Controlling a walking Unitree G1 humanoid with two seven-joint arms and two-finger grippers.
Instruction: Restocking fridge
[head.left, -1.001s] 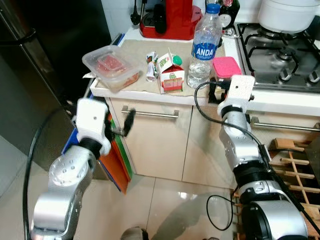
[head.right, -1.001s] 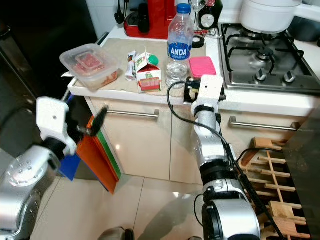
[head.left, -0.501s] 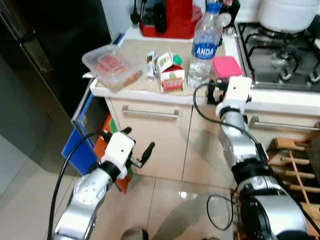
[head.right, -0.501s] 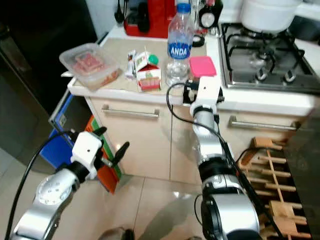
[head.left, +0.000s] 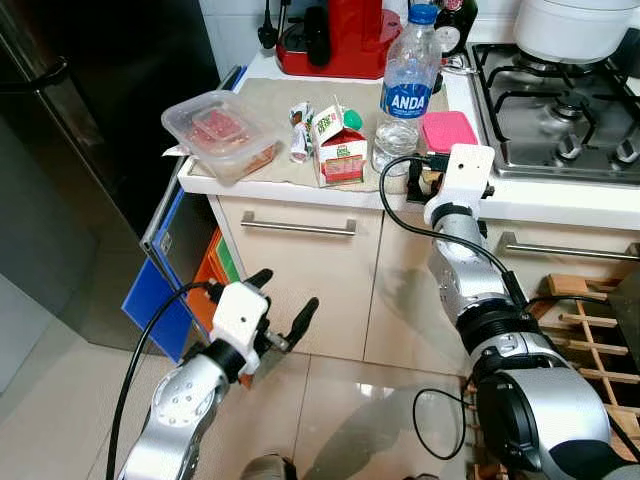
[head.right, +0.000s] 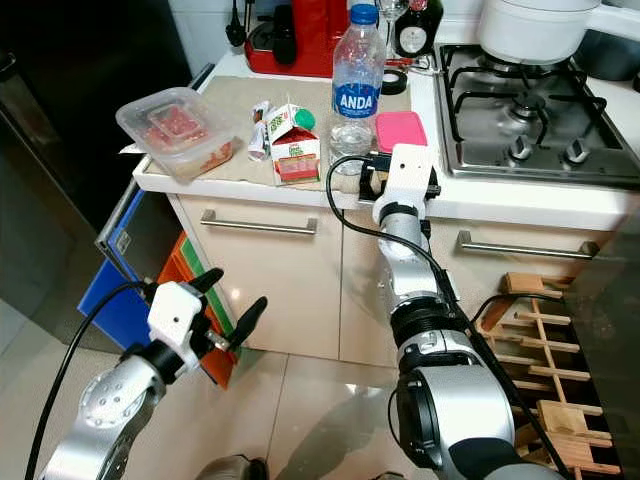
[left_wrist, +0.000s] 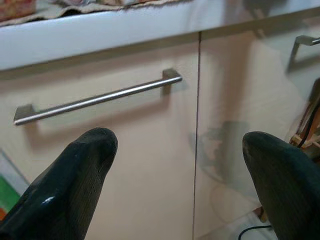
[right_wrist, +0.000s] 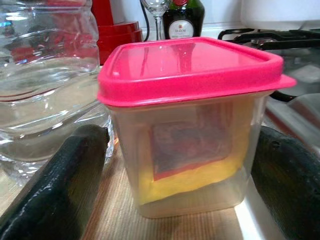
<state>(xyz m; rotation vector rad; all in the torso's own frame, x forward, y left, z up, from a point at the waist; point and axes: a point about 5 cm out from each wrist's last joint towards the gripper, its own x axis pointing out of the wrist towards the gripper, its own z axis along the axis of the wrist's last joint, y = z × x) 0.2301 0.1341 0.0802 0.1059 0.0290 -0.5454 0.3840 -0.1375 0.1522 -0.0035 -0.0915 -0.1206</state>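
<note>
Reaching over the counter edge, my right gripper (right_wrist: 170, 165) has its two black fingers spread wide on either side of the pink-lidded container (right_wrist: 187, 125), not yet touching its walls, so I judge this as the lining-up before the squeeze. I place the fingers low on the tub because the lid overhangs and would slip. The container stands at the front of the counter (head.left: 300, 185), just beside the water bottle (head.left: 403, 85) and near the stove (head.left: 560, 110); the bottle is close enough that the near finger could nudge it. The small milk carton (head.left: 338, 148) and the clear tub of meat (head.left: 220, 130) wait further along for their turn. My left gripper (head.left: 278, 318) hangs low in front of the drawer handle (left_wrist: 97, 102), fingers apart and empty, kept clear for the dark fridge (head.left: 80, 120) on my left.
</note>
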